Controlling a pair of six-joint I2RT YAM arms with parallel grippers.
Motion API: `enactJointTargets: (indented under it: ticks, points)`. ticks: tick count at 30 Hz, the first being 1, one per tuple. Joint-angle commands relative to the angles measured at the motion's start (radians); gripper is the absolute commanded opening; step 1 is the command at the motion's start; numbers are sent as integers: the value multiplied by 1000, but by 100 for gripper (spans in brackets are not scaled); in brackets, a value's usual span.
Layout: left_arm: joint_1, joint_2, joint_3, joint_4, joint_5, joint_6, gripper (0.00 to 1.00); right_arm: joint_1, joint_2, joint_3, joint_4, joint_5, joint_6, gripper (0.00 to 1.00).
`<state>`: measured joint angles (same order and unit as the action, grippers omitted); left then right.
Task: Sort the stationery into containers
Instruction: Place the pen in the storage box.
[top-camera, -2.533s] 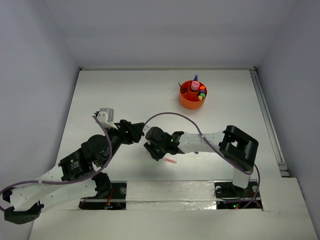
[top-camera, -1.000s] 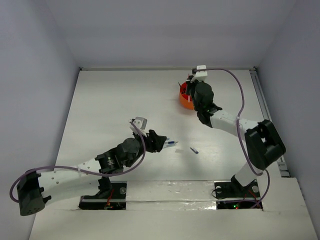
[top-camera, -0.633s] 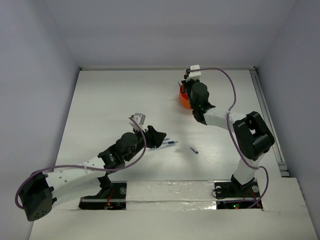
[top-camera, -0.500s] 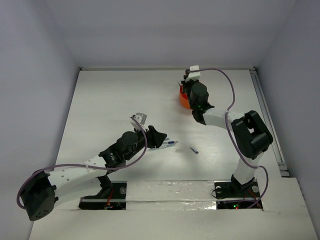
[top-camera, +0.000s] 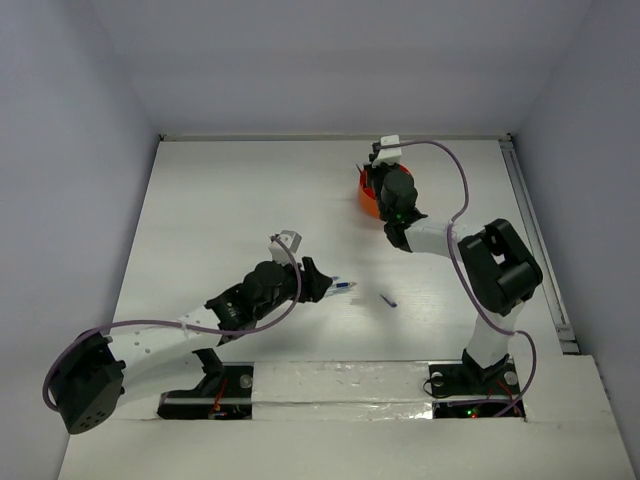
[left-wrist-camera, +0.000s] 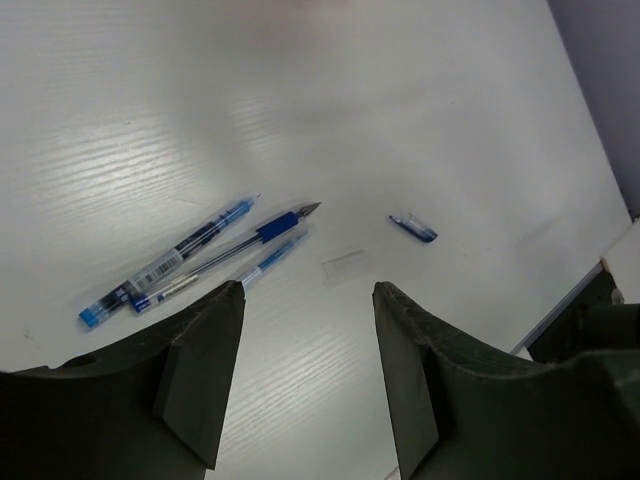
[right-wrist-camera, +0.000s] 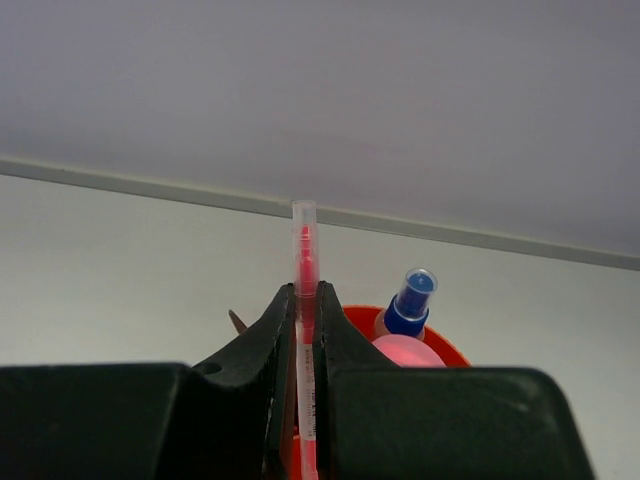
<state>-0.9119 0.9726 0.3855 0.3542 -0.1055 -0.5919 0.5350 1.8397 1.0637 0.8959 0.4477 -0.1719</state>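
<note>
Three thin blue pens (left-wrist-camera: 200, 252) lie side by side on the white table, with a loose blue cap (left-wrist-camera: 413, 227) to their right. My left gripper (left-wrist-camera: 308, 290) hovers open just short of them, nothing between its fingers; from above it (top-camera: 318, 283) sits left of the pens (top-camera: 342, 286). My right gripper (right-wrist-camera: 306, 292) is shut on a red pen (right-wrist-camera: 303, 250), held upright over the orange tub (right-wrist-camera: 452, 350). A blue-capped bottle (right-wrist-camera: 412, 298) and a pink tube (right-wrist-camera: 405, 352) stand in the tub. The right arm hides most of the tub (top-camera: 368, 198) from above.
A small clear plastic piece (left-wrist-camera: 345, 263) lies between the pens and the cap (top-camera: 388, 300). A dark pointed tip (right-wrist-camera: 236, 320) pokes up at the tub's left side. The back wall rises close behind the tub.
The right arm carried the red pen from the table's middle up to the tub and now holds still there. The left arm swung right and crept closer to the blue pens.
</note>
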Motion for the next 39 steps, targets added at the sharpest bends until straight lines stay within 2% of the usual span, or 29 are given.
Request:
enactJointTargets:
  ticks: [1,6,7,8,10,18,21,22,23,24,25,26,28,35,39]
  points:
    - [5,21,30,-41,9,12,50,-7,-19,-22,78,37,6,10]
    - [5,49,46,-67,13,20,50,-7,-31,-31,63,40,14,19]
    - [5,54,52,-72,12,26,50,-7,-34,-31,60,43,14,24]
    - [5,57,62,-81,10,33,50,-7,-36,-34,58,45,14,24]
    - [5,63,69,-84,10,40,49,-7,-43,-37,55,42,15,35]
    - [5,69,73,-90,-6,49,48,-7,-60,-50,37,25,23,38]
    - [5,78,82,-101,-7,67,41,-7,-100,-62,11,8,58,38]
    - [5,83,87,-106,-7,75,38,-7,-115,-74,-1,2,86,37]
    - [5,87,96,-110,0,92,31,-7,-150,-80,-29,-6,101,35]
    - [5,92,101,-115,3,101,28,-7,-169,-88,-46,-21,120,30]
    - [5,104,108,-121,1,107,25,-7,-190,-106,-61,-32,158,12]
    - [5,112,121,-130,3,127,23,-7,-232,-117,-89,-52,170,6]
    - [5,132,131,-138,-3,148,22,-7,-275,-143,-107,-67,234,0]
    - [-4,238,190,-194,-85,222,26,-7,-431,-244,-195,-138,357,0]
    - [-13,320,222,-230,-79,234,26,-7,-491,-301,-204,-145,391,0]
